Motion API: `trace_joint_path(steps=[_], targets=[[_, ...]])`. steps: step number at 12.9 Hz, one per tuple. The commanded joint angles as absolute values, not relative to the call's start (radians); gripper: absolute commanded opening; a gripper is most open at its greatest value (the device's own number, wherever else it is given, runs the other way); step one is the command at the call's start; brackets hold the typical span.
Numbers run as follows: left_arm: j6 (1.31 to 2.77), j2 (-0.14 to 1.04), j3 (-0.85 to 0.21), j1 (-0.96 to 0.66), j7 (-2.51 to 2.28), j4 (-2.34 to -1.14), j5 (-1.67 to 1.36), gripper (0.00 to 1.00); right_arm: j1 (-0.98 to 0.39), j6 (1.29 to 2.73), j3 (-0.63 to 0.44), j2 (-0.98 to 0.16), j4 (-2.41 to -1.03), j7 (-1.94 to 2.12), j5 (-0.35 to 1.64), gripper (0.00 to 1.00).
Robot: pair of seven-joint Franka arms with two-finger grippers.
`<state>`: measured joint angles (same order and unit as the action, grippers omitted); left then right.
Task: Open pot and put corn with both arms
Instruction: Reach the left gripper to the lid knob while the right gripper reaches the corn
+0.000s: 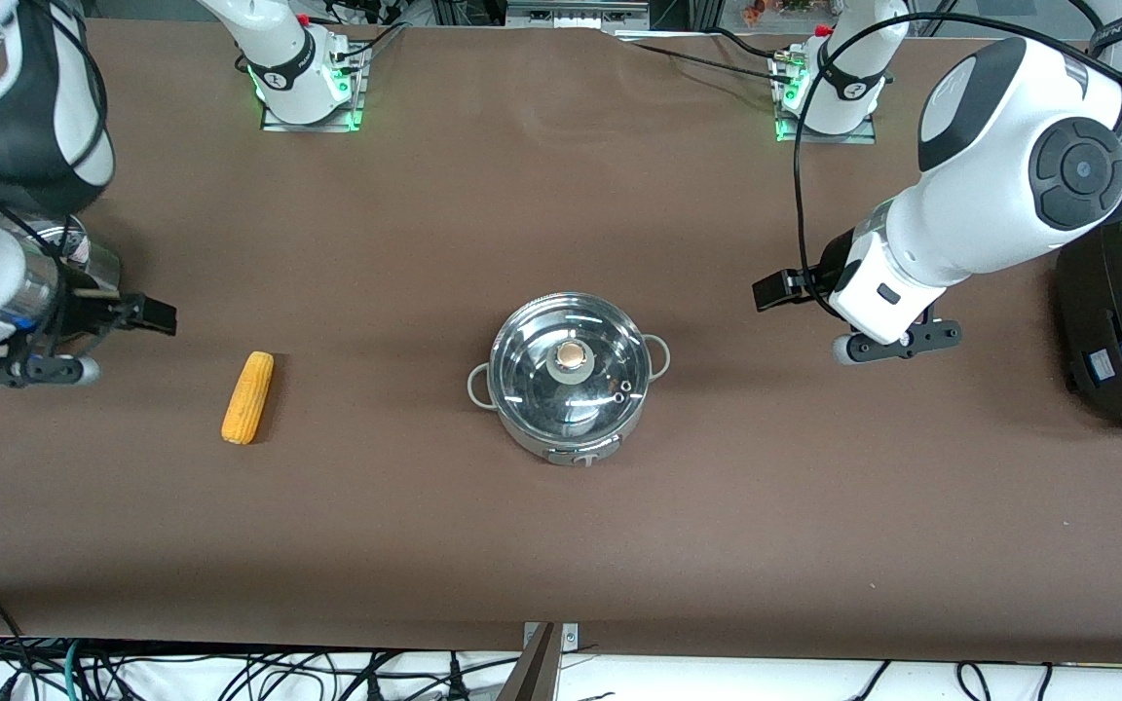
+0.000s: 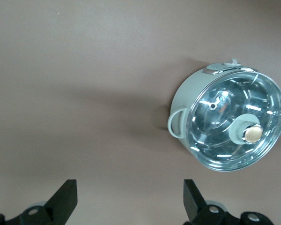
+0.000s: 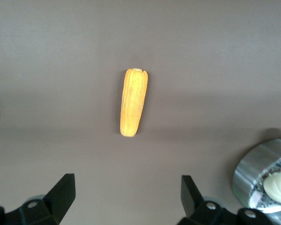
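The steel pot (image 1: 569,375) stands mid-table with its glass lid (image 1: 610,341) on, tan knob (image 1: 572,355) up. It also shows in the left wrist view, the pot (image 2: 232,122) with its knob (image 2: 251,134) off to one side of the open fingers. My left gripper (image 1: 897,343) hangs open and empty over bare table toward the left arm's end (image 2: 130,199). The corn (image 1: 247,396) lies flat on the table toward the right arm's end. My right gripper (image 1: 20,362) hovers open and empty (image 3: 128,194) beside the corn (image 3: 134,102), not touching it.
A steel steamer basket (image 3: 267,183) holding a white bun (image 3: 277,183) sits under the right arm, mostly hidden in the front view (image 1: 84,248). A large black cooker (image 1: 1121,321) stands at the left arm's end of the brown table (image 1: 561,545).
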<state>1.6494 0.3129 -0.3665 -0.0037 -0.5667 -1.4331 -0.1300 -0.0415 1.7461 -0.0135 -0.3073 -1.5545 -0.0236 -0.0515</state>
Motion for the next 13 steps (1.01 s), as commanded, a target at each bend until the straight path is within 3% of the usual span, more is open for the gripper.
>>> trace_joint_path(steps=[1,9,13], targets=[[1.667,0.328,-0.365,-0.070,-0.610,-1.422,-0.130,1.00,-0.032,1.781,-0.006,-0.391,-1.525,-0.031,-0.054,1.00],[1.897,0.480,-0.357,-0.345,-0.896,-1.408,-0.023,1.00,-0.012,1.891,-0.006,-0.552,-1.525,-0.026,-0.046,1.00],[1.907,0.584,-0.351,-0.419,-0.954,-1.277,0.061,1.00,0.003,1.939,-0.006,-0.607,-1.525,-0.020,0.015,1.00]])
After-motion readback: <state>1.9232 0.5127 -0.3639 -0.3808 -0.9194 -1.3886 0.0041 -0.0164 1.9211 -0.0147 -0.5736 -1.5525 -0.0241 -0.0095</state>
